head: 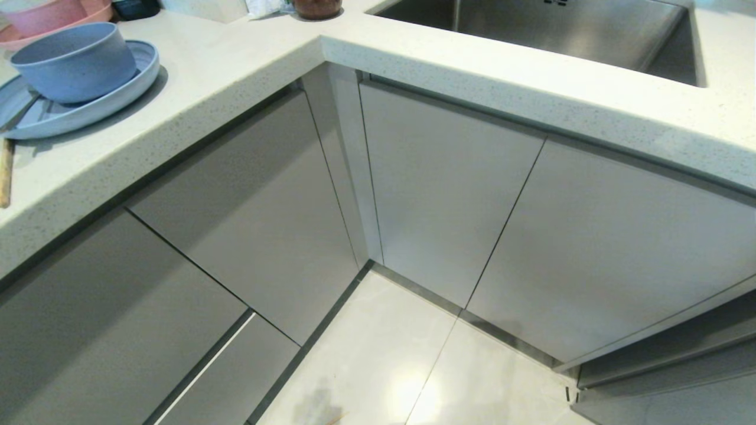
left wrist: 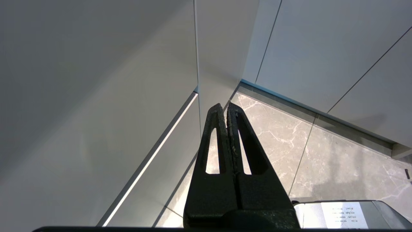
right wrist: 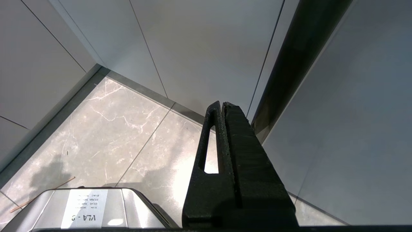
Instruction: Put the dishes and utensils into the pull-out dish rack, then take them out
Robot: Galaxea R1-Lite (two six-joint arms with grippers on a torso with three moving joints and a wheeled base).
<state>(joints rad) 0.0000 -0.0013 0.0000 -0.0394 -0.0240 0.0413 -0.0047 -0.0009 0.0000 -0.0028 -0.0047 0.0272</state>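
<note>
On the counter's far left, a pale blue bowl (head: pixel 74 62) sits on a wide pale blue plate (head: pixel 112 97). A light-brown wooden stick (head: pixel 6 171), like the chopsticks, lies by the plate at the picture's edge. Another thin brown stick (right wrist: pixel 42 195) lies on the floor tile. The spoon is partly in view on the blue plate. All the cabinet fronts look closed, and the pull-out dish rack is hidden. My left gripper (left wrist: pixel 224 108) hangs low over the floor, shut and empty. My right gripper (right wrist: pixel 222 104) hangs likewise, shut with nothing in it. Neither arm shows in the head view.
Pink bowls (head: pixel 47 15) stand behind the blue dishes. A steel sink (head: pixel 531 29) is set in the counter at the back right. Grey cabinet fronts (head: pixel 443 189) meet in a corner over marbled floor tiles (head: pixel 384 354). A dark gap (right wrist: pixel 289 64) runs beside a panel near my right gripper.
</note>
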